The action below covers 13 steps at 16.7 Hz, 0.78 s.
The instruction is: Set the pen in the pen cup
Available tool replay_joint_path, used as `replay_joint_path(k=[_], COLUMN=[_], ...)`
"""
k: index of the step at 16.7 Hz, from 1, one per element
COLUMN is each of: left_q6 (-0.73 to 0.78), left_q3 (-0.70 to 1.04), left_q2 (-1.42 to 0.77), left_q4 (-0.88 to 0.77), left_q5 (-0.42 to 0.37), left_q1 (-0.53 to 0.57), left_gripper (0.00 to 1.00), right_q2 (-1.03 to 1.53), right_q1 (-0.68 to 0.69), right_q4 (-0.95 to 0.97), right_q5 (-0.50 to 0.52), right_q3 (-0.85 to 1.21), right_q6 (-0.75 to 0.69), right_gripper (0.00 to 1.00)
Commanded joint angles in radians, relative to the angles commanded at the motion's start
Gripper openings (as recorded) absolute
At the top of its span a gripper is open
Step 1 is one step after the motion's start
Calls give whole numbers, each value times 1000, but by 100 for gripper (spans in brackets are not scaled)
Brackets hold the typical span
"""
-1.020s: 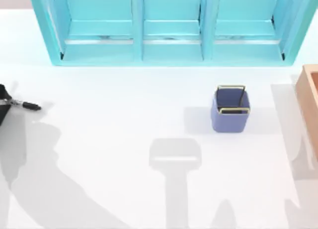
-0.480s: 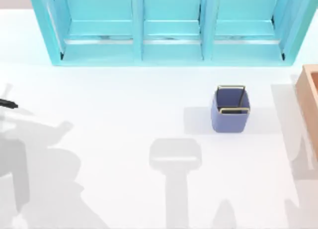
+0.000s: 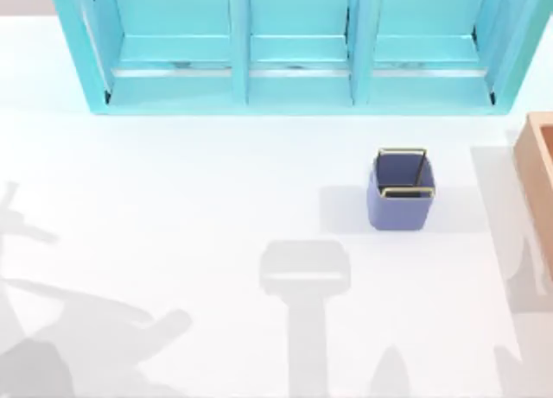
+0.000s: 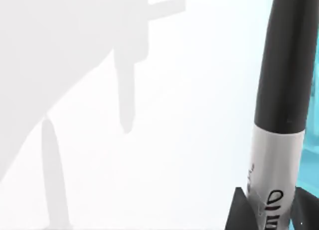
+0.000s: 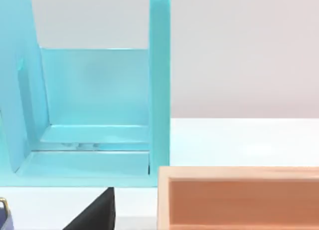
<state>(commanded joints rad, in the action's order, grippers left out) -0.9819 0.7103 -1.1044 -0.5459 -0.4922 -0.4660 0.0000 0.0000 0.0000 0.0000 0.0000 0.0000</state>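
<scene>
Pen (image 4: pixel 279 120) first, and it's up off the table, clamped low on its silver-grey barrel between the dark fingers of the left gripper (image 4: pixel 269 212), black cap end pointing away from the wrist camera. So the left gripper is clenched on the pen, no question. Under it lies bare white table (image 3: pixel 216 173), with long grey shadows of the arm stretched across it. A sliver of turquoise sits right behind the barrel, most likely the shelf.

Now the target: the pen cup (image 3: pixel 400 193) stands upright on the right half of the table, periwinkle blue with its thin gold wire rim, mouth open and nothing inside that I can make out. From overhead it sits well apart from the left edge of the table, where the arm's shadows fall. The turquoise shelf (image 3: pixel 294 48) runs along the back, its three bays open to the front, and the orange-brown box (image 3: pixel 540 169) pokes in at the right edge, near the cup but not touching it.

The right arm is parked over on the right, looking at the shelf's end bay and the box wall; a dark shape (image 5: pixel 92 212) low in its wrist view may be a finger, and I can't tell how its gripper stands.

My read: pickup done, carry and drop all to come. The pen must travel across to the cup, line up above that narrow mouth and go in end first
</scene>
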Motion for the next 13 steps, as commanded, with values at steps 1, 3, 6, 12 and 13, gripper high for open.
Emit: replay_joint_path(k=[1,3,6,12,13], left_q6=[5,9,10,71,94], left_q3=[-6,-9,-6,69,101], left_q2=[23,36,32,-92,-135], left_q4=[-23,-37,-36,-15,-4], left_q5=[-5,-8,-5,148,210], left_q1=[-8,-12,-8,96,137], left_gripper=[0,0,0,0,0], right_q2=[0,0,0,0,0], right_q1=[0,0,0,0,0], right_q4=[0,0,0,0,0], right_q5=[0,0,0,0,0], right_q3=[0,0,0,0,0], right_q6=[0,0,0,0,0], right_gripper=[100,100,100,100,100])
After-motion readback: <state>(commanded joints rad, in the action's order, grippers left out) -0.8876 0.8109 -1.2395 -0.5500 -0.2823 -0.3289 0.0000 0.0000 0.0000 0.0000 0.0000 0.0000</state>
